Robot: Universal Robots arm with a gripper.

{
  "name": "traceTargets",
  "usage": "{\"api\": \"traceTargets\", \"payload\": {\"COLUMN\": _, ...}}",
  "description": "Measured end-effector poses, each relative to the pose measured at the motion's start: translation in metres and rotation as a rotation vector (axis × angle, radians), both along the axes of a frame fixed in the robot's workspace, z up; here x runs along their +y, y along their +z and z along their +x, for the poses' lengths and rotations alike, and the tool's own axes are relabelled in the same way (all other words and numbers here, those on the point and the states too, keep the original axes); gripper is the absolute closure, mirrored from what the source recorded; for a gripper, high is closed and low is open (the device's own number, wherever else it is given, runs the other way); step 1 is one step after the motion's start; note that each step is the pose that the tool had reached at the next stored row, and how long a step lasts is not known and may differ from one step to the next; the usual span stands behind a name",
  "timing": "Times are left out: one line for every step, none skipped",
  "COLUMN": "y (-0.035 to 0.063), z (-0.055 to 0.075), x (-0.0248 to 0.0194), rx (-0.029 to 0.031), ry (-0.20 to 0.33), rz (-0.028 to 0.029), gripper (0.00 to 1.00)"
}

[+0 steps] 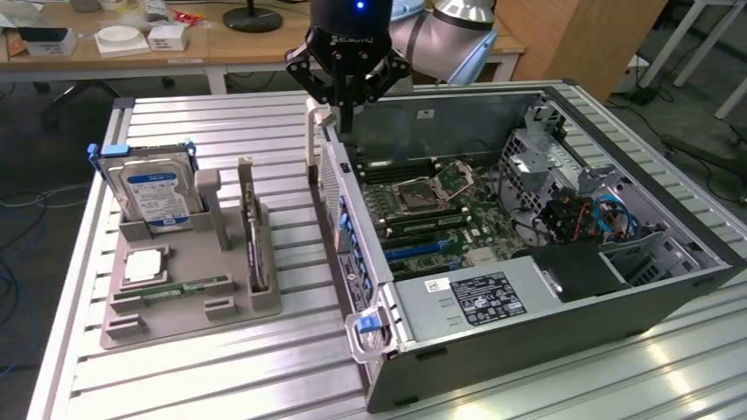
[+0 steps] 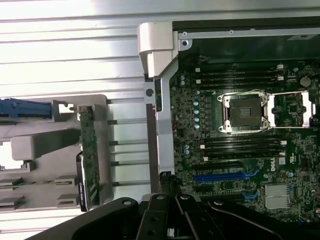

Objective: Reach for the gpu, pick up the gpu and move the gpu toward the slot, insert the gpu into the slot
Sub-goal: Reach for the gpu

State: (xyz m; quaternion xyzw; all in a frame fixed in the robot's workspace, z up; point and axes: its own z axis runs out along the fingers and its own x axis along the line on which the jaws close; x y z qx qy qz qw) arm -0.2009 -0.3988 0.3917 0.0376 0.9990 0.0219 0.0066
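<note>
Slatted metal table (image 1: 210, 122), open computer case (image 1: 561, 289): the gripper (image 1: 346, 107) hovers over the case's edge, fingers closed on nothing, while the gpu (image 1: 248, 229) stands on edge in the grey holder (image 1: 175, 311) alongside.

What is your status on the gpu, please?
Gripper shut, empty, above case edge. Gpu upright in holder, not yet gripped. Nothing seen between gripper and gpu.
</note>
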Motion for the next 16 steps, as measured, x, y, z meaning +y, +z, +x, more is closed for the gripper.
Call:
{"api": "traceTargets", "payload": {"y": -0.0001, "z": -0.002, "x": 0.0000, "rx": 0.0009, "ry": 0.000, "rz": 0.0000, "gripper": 0.90}}
{"api": "traceTargets", "payload": {"y": -0.0002, "z": -0.004, "x": 0.0000, "rx": 0.0017, "ry": 0.000, "rz": 0.0000, "gripper": 0.90}}
{"api": "traceTargets", "payload": {"y": -0.0003, "z": -0.007, "x": 0.0000, "rx": 0.0021, "ry": 0.000, "rz": -0.0001, "gripper": 0.90}}
{"api": "traceTargets", "payload": {"y": -0.0004, "z": -0.011, "x": 0.0000, "rx": 0.0025, "ry": 0.000, "rz": 0.0000, "gripper": 0.90}}
{"api": "traceTargets", "payload": {"y": -0.0005, "z": -0.015, "x": 0.0000, "rx": 0.0027, "ry": 0.000, "rz": 0.0000, "gripper": 0.90}}
{"api": "traceTargets", "payload": {"y": -0.0005, "z": -0.020, "x": 0.0000, "rx": 0.0030, "ry": 0.000, "rz": -0.0001, "gripper": 0.90}}
{"api": "traceTargets", "payload": {"y": -0.0006, "z": -0.024, "x": 0.0000, "rx": 0.0032, "ry": 0.000, "rz": 0.0000, "gripper": 0.90}}
{"api": "traceTargets", "payload": {"y": -0.0007, "z": -0.029, "x": 0.0000, "rx": 0.0033, "ry": 0.000, "rz": 0.0000, "gripper": 0.90}}
{"api": "traceTargets", "payload": {"y": -0.0007, "z": -0.033, "x": 0.0000, "rx": 0.0035, "ry": 0.000, "rz": -0.0001, "gripper": 0.90}}
{"api": "traceTargets", "payload": {"y": -0.0008, "z": -0.038, "x": 0.0000, "rx": 0.0037, "ry": 0.000, "rz": -0.0001, "gripper": 0.90}}
{"api": "traceTargets", "payload": {"y": -0.0009, "z": -0.043, "x": 0.0000, "rx": 0.0038, "ry": 0.000, "rz": -0.0001, "gripper": 0.90}}
{"api": "traceTargets", "payload": {"y": -0.0010, "z": -0.047, "x": 0.0000, "rx": 0.0040, "ry": 0.000, "rz": -0.0001, "gripper": 0.90}}
{"api": "traceTargets", "payload": {"y": -0.0011, "z": -0.051, "x": 0.0000, "rx": 0.0042, "ry": 0.000, "rz": -0.0001, "gripper": 0.90}}
{"api": "traceTargets", "payload": {"y": -0.0012, "z": -0.056, "x": 0.0000, "rx": 0.0044, "ry": 0.000, "rz": -0.0001, "gripper": 0.90}}
{"api": "traceTargets", "payload": {"y": -0.0013, "z": -0.061, "x": 0.0000, "rx": 0.0044, "ry": 0.000, "rz": 0.0000, "gripper": 0.90}}
{"api": "traceTargets", "payload": {"y": -0.0014, "z": -0.065, "x": 0.0000, "rx": 0.0046, "ry": 0.000, "rz": 0.0000, "gripper": 0.90}}
